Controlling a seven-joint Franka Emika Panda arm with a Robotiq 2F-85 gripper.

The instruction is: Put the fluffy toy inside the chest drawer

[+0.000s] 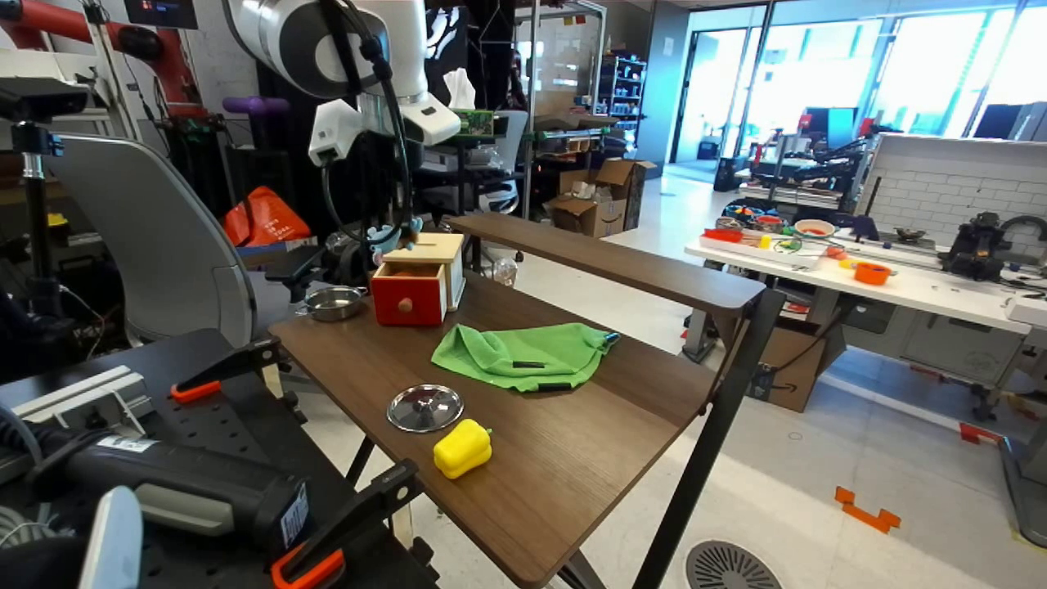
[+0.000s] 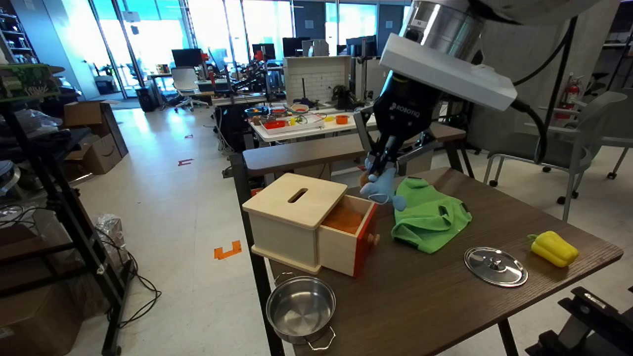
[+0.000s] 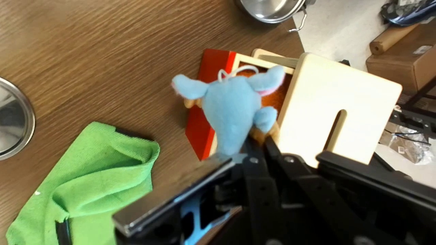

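Note:
The fluffy toy (image 3: 233, 102) is pale blue with floppy ears and a white string loop. My gripper (image 3: 260, 143) is shut on it, with the toy hanging at the fingertips. In an exterior view the toy (image 2: 382, 189) hangs in the air near the red drawer front; it also shows small in an exterior view (image 1: 383, 237). The chest drawer (image 2: 284, 235) is a light wooden box with a slotted top. Its red-fronted drawer (image 1: 409, 303) is pulled partly out, showing an orange-brown inside. In the wrist view the toy covers part of the open drawer, beside the wooden top (image 3: 361, 102).
A green cloth (image 2: 430, 215) lies beside the drawer. A metal pot (image 2: 300, 309) stands near the box at the table edge. A metal lid (image 1: 425, 407) and a yellow pepper (image 1: 463, 448) lie farther along the table. A raised shelf (image 1: 605, 258) runs along one table side.

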